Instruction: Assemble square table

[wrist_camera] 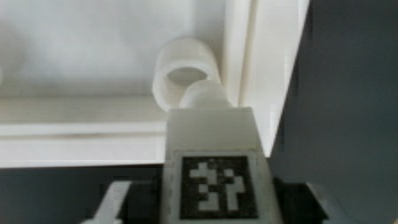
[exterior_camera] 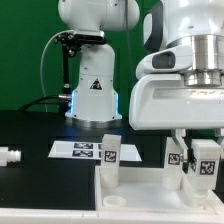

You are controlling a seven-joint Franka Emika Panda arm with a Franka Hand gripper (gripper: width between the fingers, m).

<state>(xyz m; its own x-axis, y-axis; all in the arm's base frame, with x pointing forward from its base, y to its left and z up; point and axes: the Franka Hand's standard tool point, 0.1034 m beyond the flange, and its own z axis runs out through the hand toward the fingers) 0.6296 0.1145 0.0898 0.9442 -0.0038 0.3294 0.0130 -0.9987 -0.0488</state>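
Observation:
My gripper point(exterior_camera: 197, 148) is shut on a short white leg point(exterior_camera: 202, 162) with black-and-white tags and holds it upright over the white tabletop panel point(exterior_camera: 135, 195) at the exterior view's right. In the wrist view the held leg point(wrist_camera: 214, 140) runs between my fingers point(wrist_camera: 125, 200), and its tip lies right at a raised corner socket point(wrist_camera: 183, 68) of the tabletop point(wrist_camera: 89, 125). I cannot tell whether it touches the socket. A second tagged leg point(exterior_camera: 110, 155) stands upright on the tabletop's far left corner.
The marker board point(exterior_camera: 78, 150) lies flat on the black table behind the tabletop. A small white peg-like part point(exterior_camera: 8, 157) lies at the exterior view's left edge. The arm's white base point(exterior_camera: 93, 90) stands at the back.

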